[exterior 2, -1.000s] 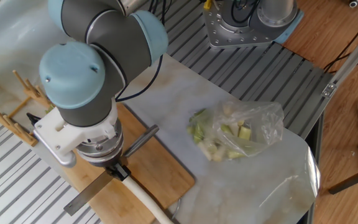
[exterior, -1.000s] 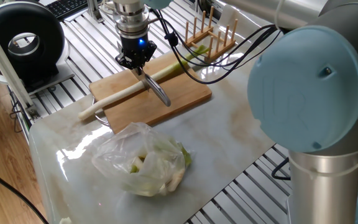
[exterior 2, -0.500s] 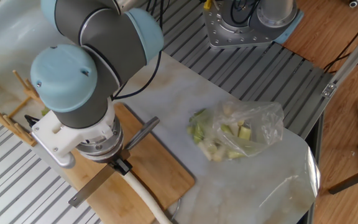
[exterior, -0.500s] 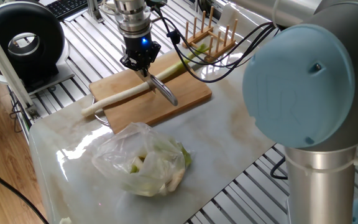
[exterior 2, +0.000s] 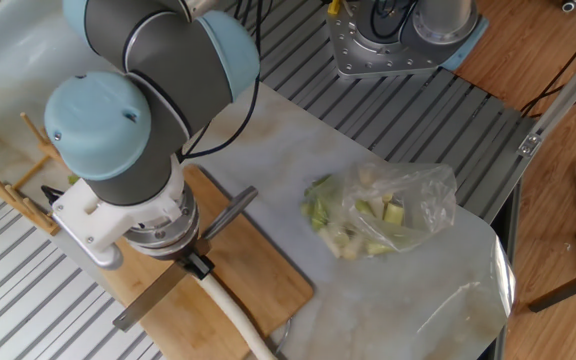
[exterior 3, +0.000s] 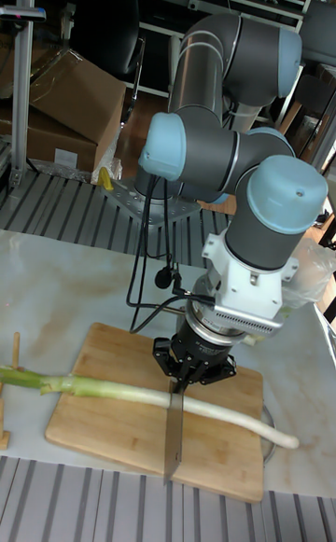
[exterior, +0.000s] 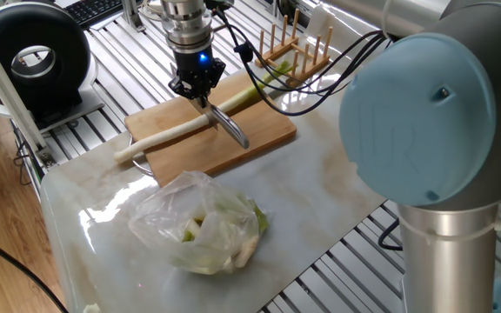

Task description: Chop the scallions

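I see a clear plastic bag of pale green vegetable pieces lying on the white marble slab, near the wooden cutting board but apart from it. Wooden peg rack stands just past the board's far end. Black round fan sits off the slab, keyboard behind it. Cardboard boxes are in the background.
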Robot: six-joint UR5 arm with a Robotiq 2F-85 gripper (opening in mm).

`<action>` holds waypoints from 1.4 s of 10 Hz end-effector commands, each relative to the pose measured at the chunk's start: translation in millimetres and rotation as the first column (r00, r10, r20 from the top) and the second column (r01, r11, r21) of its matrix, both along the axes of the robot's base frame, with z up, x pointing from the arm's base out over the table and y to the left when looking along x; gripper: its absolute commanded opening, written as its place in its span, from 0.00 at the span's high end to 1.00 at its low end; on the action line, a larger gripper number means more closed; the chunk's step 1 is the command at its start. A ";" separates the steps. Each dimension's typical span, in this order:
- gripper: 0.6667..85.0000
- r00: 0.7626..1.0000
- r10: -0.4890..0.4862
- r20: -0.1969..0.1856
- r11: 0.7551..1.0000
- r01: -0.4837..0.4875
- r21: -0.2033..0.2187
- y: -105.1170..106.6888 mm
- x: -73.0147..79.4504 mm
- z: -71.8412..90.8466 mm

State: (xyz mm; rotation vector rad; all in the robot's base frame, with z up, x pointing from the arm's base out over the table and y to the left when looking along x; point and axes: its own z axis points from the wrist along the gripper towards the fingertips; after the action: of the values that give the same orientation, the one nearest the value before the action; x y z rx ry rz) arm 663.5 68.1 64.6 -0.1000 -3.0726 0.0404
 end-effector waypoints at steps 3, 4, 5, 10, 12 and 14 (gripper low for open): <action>0.99 0.999 0.010 -0.049 1.000 -0.009 0.026 -1.5 -13.2 9.1; 0.99 0.997 0.007 -0.072 1.000 -0.005 0.028 1.2 -19.1 18.8; 0.99 0.997 0.012 -0.076 0.999 -0.008 0.050 3.4 -20.5 16.2; 0.99 0.998 0.013 -0.061 1.000 -0.012 0.024 -3.4 -20.4 -1.7; 0.99 0.998 0.008 -0.065 1.000 -0.007 0.022 -3.2 -23.6 -5.8; 0.99 0.998 0.007 -0.070 1.000 -0.005 0.020 -3.5 -24.2 -2.8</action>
State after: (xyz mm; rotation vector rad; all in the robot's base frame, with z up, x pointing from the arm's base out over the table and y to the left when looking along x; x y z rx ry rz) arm 640.7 62.7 61.0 -0.0769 -3.0077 0.0279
